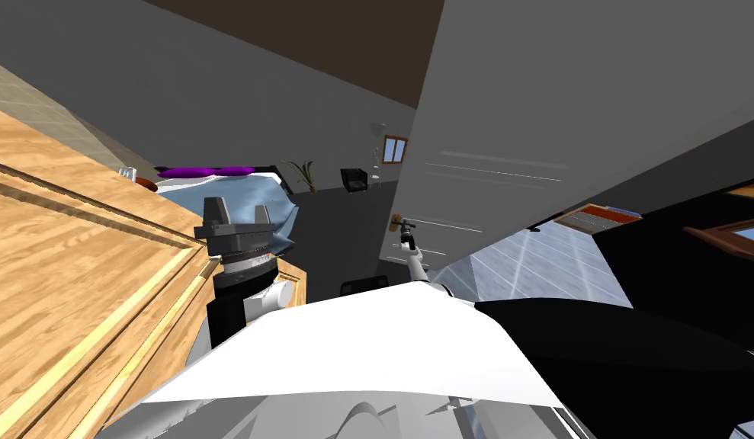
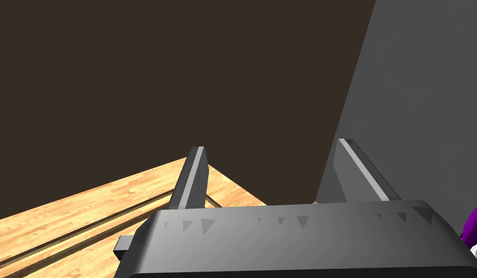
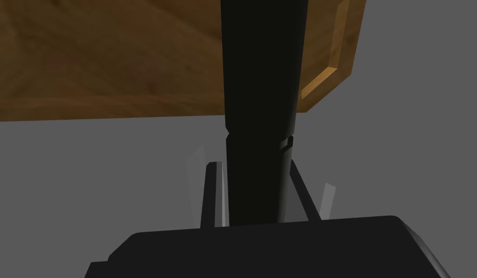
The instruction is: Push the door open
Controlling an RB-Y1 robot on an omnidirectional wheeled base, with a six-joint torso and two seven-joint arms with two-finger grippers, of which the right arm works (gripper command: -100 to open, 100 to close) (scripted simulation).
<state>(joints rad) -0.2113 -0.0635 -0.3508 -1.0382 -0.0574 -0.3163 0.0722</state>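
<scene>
A bedroom lies ahead in the head view: a bed (image 1: 238, 200) with a blue cover and purple pillows (image 1: 207, 172), with a plant (image 1: 304, 175) and a dark chair (image 1: 354, 180) beyond. The grey door (image 1: 505, 114) stands right of centre, its handle (image 1: 399, 222) at the edge nearest the bed, and the right arm (image 1: 415, 259) reaches to it. The right wrist view adds the grip: the right jaws are clamped on the dark handle (image 3: 259, 120), fingers (image 3: 213, 193) pressing its sides, with a brown plate (image 3: 112, 58) behind. The left wrist view shows the left jaws standing open, fingers (image 2: 194, 178) apart, beside a wooden panel (image 1: 62, 267)
</scene>
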